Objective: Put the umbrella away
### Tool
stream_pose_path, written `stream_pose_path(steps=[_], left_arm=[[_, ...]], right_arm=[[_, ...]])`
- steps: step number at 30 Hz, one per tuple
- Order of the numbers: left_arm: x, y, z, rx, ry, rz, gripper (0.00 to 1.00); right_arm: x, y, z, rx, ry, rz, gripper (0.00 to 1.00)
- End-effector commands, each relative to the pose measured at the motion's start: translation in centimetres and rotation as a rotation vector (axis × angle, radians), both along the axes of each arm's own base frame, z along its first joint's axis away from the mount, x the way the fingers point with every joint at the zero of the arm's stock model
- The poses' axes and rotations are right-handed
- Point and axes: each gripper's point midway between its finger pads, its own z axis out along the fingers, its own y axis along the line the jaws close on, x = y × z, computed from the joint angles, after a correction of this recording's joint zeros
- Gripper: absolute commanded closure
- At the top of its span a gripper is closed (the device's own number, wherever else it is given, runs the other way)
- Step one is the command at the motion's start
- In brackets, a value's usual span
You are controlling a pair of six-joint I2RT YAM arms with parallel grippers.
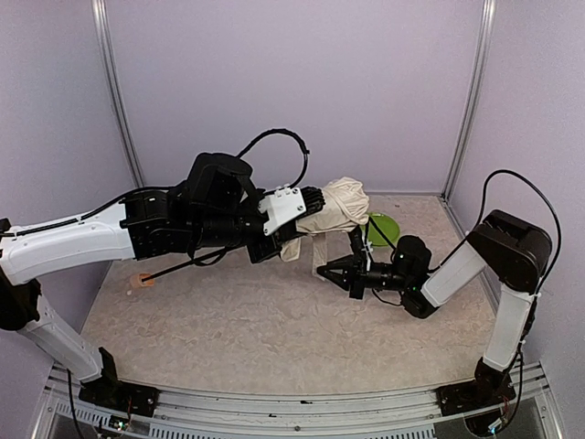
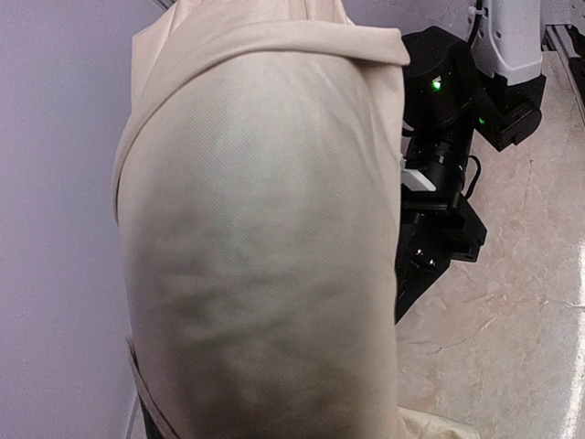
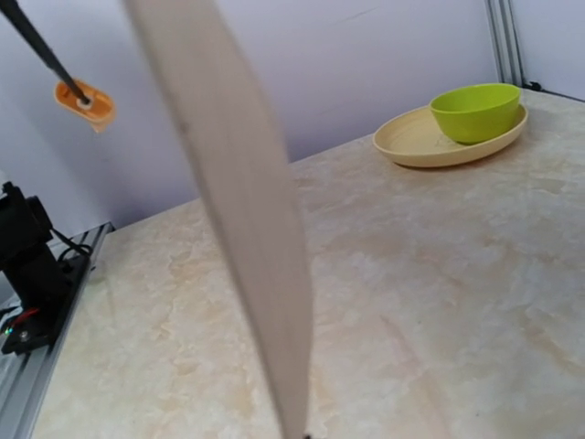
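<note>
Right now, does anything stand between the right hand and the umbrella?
Nothing visible does. The left hand grips the umbrella above the table; the right hand, just beneath, is shut on its beige strap. The green bowl stands behind, out of the way.

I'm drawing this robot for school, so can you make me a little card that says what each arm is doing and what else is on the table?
Left tool: shut on the umbrella, holding its bunched cream fabric up above the table
Right tool: shut, seemingly pinching the strap that hangs from the umbrella
Handle: small wooden knob on a thin black shaft
Bowl: green, sitting in a beige plate at the far right
Put away: not yet
</note>
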Motion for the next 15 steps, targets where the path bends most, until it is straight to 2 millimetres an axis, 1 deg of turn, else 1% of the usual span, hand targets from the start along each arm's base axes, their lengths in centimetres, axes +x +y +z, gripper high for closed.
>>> stream_pose_path(steps=[1,4,5,8,13,15], left_arm=[[1.5,0.9,5.3,-0.166,-0.019,0.049,1.0],[3.9,2.7,7.2,-0.255,0.013,0.113,1.0],[4.8,3.5,7.9,-0.286,0.021,0.136,1.0],[6.6,5.3,9.4,-0.368,0.055,0.165,1.0],[8.7,6.7,9.8,-0.393,0.066,0.221,1.0],[9.8,7.9,10.0,-0.397,0.061,0.257,1.0]], right_arm=[[-0.7,0.1,0.1,-0.011,-0.012,0.012,1.0],[-1.6,0.0,-0.9,-0.034,0.02,0.036,1.0],[-2.0,0.0,-1.4,-0.049,0.037,0.043,1.0],[-3.2,0.1,-3.2,-0.107,0.066,0.056,1.0],[-5.2,0.9,-4.9,-0.187,0.094,0.118,1.0],[-6.0,0.5,-6.1,-0.22,0.131,0.136,1.0]])
